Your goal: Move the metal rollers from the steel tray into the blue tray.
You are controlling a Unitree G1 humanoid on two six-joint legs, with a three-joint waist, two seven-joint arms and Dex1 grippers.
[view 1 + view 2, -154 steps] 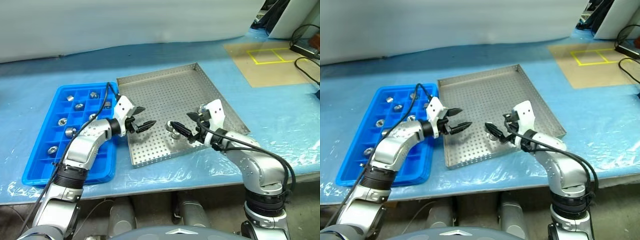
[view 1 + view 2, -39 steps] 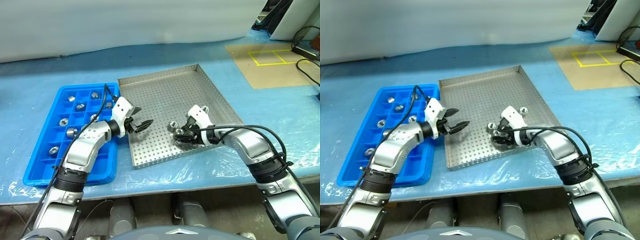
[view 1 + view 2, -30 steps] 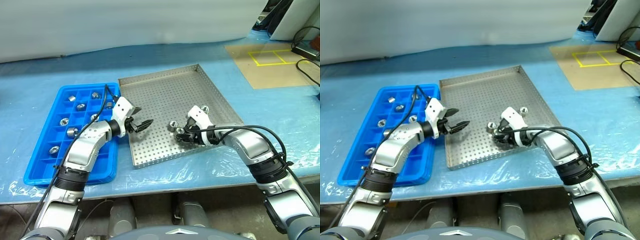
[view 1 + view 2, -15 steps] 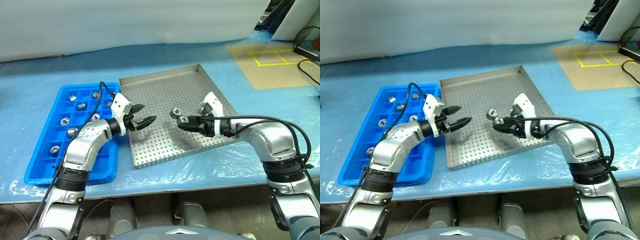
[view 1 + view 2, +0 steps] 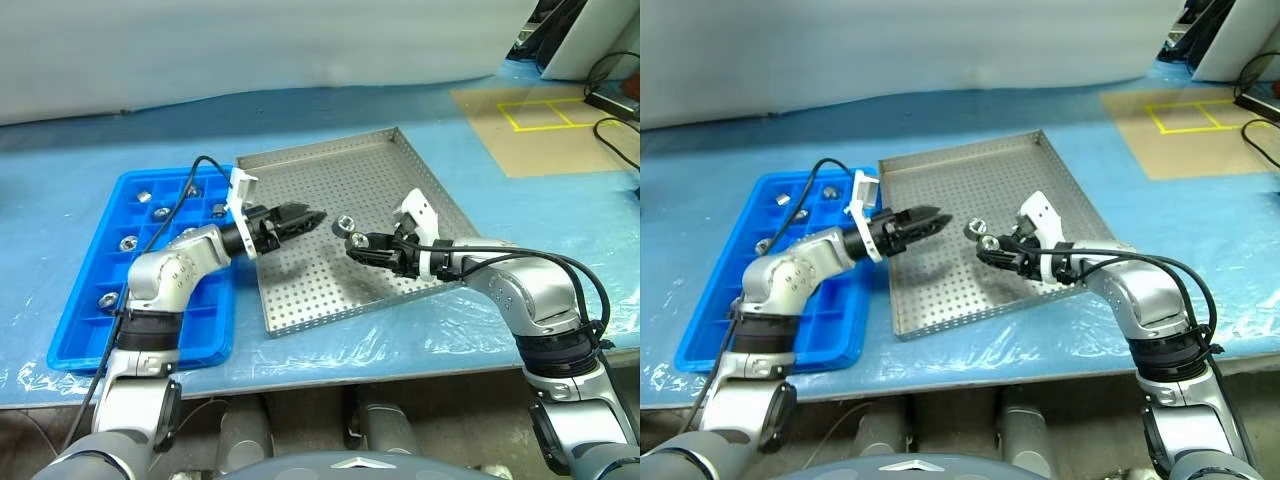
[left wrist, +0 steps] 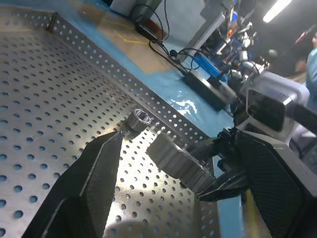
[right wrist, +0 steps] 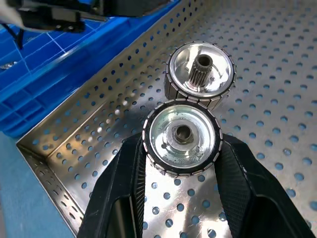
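Right gripper (image 5: pixel 357 241), centre of the left eye view, clamps one shiny ribbed metal roller (image 7: pixel 182 137) between its black fingers above the steel tray (image 5: pixel 330 180); a second roller (image 7: pixel 199 74) with a splined hub sits just beyond it, contact unclear. The tray is a perforated silver rectangle with low rims, mid-frame. Another roller (image 5: pixel 408 216) is partly hidden behind the right wrist near the tray's right rim. Left gripper (image 5: pixel 305 214) has its jaws parted and empty, pointing at the held roller. The blue tray (image 5: pixel 75 325), gridded plastic at left, holds several rollers (image 5: pixel 128 243). Wrinkled clear film covers the blue table (image 5: pixel 560 215).
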